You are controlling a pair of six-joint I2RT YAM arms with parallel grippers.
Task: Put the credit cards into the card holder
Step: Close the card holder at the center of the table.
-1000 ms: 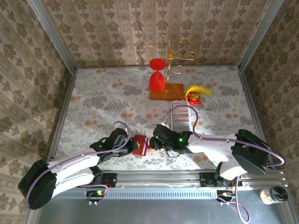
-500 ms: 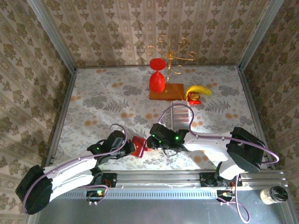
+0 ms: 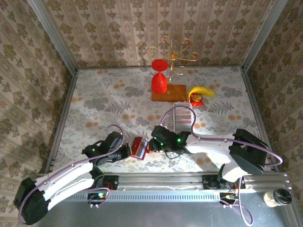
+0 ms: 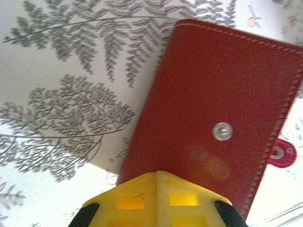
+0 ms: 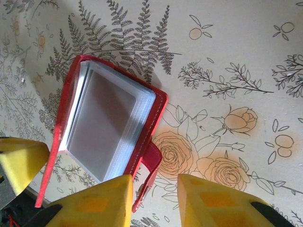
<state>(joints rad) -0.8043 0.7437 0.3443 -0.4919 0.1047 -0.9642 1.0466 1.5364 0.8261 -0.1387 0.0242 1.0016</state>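
Card holder point(image 5: 109, 118) sits propped open: left gripper point(image 4: 156, 176), fingers pressed together, braces its red cover point(image 4: 213, 80), seemingly for access; right gripper point(image 5: 154, 185), spread and empty, hovers over the clasp tab point(image 5: 152, 163). Credit cards point(image 3: 182, 117) lie well apart, farther back.

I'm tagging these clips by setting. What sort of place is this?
Probably a staged robot test cell, not a real room: wallpapered panel walls boxed in by metal corner posts, a floral cloth over the table, and an aluminium rail at the near edge carrying the arm bases.
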